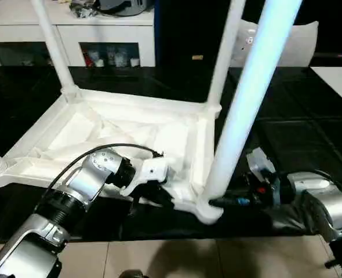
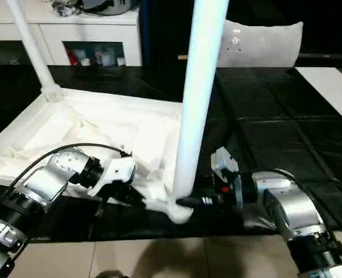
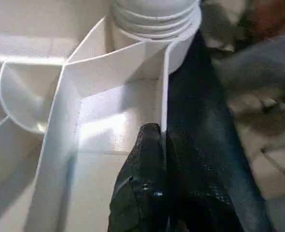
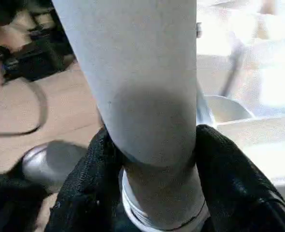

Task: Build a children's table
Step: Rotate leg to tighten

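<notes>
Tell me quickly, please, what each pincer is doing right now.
Left pincer: shut on the table top's rim.
Right pincer: closed around the near leg, at its base.

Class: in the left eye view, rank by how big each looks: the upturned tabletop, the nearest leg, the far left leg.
1. Tabletop.
2. Nearest leg, enlarged by closeness to the camera.
3. Far left leg.

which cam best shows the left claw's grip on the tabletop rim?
Left wrist view: the left claw is shut on the thin rim wall of the tabletop, just below a leg socket. Both head views show that claw from the side at the near edge, with the pinch itself hidden.
</notes>
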Robot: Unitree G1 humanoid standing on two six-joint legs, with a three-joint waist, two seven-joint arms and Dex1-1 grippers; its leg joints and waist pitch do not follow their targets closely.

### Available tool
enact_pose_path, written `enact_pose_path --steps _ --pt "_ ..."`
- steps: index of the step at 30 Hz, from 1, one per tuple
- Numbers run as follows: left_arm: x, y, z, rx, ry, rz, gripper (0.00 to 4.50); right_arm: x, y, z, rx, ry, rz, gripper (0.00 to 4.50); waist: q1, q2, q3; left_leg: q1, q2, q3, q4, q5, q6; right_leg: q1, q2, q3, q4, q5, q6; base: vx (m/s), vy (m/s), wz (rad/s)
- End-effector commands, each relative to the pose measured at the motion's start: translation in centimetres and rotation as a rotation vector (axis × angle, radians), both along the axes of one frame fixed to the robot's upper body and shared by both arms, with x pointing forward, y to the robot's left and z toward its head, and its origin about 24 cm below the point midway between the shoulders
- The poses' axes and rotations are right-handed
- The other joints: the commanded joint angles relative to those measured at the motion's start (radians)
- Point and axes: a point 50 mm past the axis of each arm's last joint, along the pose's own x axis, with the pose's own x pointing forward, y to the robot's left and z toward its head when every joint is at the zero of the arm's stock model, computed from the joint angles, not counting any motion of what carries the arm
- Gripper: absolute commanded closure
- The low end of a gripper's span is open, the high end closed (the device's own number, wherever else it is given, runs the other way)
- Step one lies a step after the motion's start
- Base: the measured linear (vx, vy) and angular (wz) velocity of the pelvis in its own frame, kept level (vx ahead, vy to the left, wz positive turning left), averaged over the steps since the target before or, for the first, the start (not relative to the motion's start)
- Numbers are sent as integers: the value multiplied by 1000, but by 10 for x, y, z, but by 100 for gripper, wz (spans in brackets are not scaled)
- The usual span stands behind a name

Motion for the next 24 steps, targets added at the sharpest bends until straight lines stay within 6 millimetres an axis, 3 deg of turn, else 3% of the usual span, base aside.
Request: enact_pose_path --steps 1,3,4,5,7,9,11,13,14,16,17,18,20,21,22,24 --pt "5 -24 10 -72 -66 85 450 10 19 -1 12 -42 -118 256 -10 -12 -59 7 58 -25 -71 -149 32 52 -94 68 -116 -494 67 0 0 0" --pt "7 -33 12 -106 -65 161 450 18 25 -3 27 -47 -221 256 -35 -14 -58 2 55 -29 -70 -159 15 56 -95 59 -122 -510 82 0 0 0" --pt "7 -35 13 -116 -64 179 450 19 27 -3 31 -46 -248 256 -40 -17 -58 -1 53 -29 -69 -161 18 61 -96 56 -123 -514 92 0 0 0" --pt "10 -44 14 -134 -69 243 450 26 34 -7 13 -59 -347 256 -46 -14 -62 1 53 -30 -69 -156 27 60 -96 60 -123 -497 93 0 0 0" --pt "11 -50 15 -143 -72 281 450 30 38 -8 7 -63 -407 257 -62 -14 -65 -6 61 -35 -72 -124 32 61 -97 67 -111 -430 62 0 0 0" --pt "16 -61 18 -168 -81 352 450 39 44 -11 5 -57 -532 257 -74 -16 -65 -8 57 -32 -70 -96 48 60 -99 73 -104 -393 33 0 0 0" --pt "25 -80 22 -213 -126 495 450 54 53 -15 17 -34 -767 257 -77 -14 -70 -12 57 -30 -69 -50 59 61 -97 77 -96 -345 9 0 0 0" --pt "28 -84 24 -229 -142 538 450 58 54 -16 14 -31 -819 257 -75 -13 -74 -11 60 -32 -68 -24 59 62 -98 79 -87 -299 -13 0 0 0" --pt "30 -89 27 -245 -174 584 450 62 55 -15 9 -55 -890 257 -73 -8 -76 -12 67 -34 -67 6 73 59 -99 86 -76 -233 -34 0 0 0" --pt "31 -92 30 -252 -192 613 450 65 56 -13 4 -85 -928 257 -72 -9 -86 -17 69 -35 -60 67 94 62 -102 92 -52 -113 -67 0 0 0" --pt "31 -92 30 -252 -192 613 450 65 56 -13 4 -85 -928 203 -71 -11 -88 -17 68 -35 -57 91 107 61 -101 94 -44 -67 -80 0 0 0" --pt "31 -92 30 -246 -195 613 450 66 56 -11 14 -102 -948 189 -70 -14 -87 -23 63 -32 -53 117 135 57 -100 96 -37 -12 -100 0 0 0" --pt "32 -89 29 -228 -206 608 450 66 55 -8 40 -114 -968 178 -66 -11 -80 -24 59 -26 -54 88 154 57 -102 94 -46 -51 -102 0 0 0" --pt "32 -88 29 -218 -212 608 450 67 55 -7 51 -115 -977 178 -65 -11 -80 -23 59 -26 -56 69 152 60 -101 92 -52 -91 -91 0 0 0" --pt "32 -86 28 -210 -214 610 450 66 54 -6 65 -117 -981 151 -64 -9 -77 -22 62 -27 -58 59 148 58 -98 91 -55 -121 -79 0 0 0" --pt "33 -81 27 -201 -219 616 450 65 50 -3 87 -131 -983 146 -64 -8 -77 -21 66 -28 -58 51 143 58 -99 91 -56 -134 -72 0 0 0"
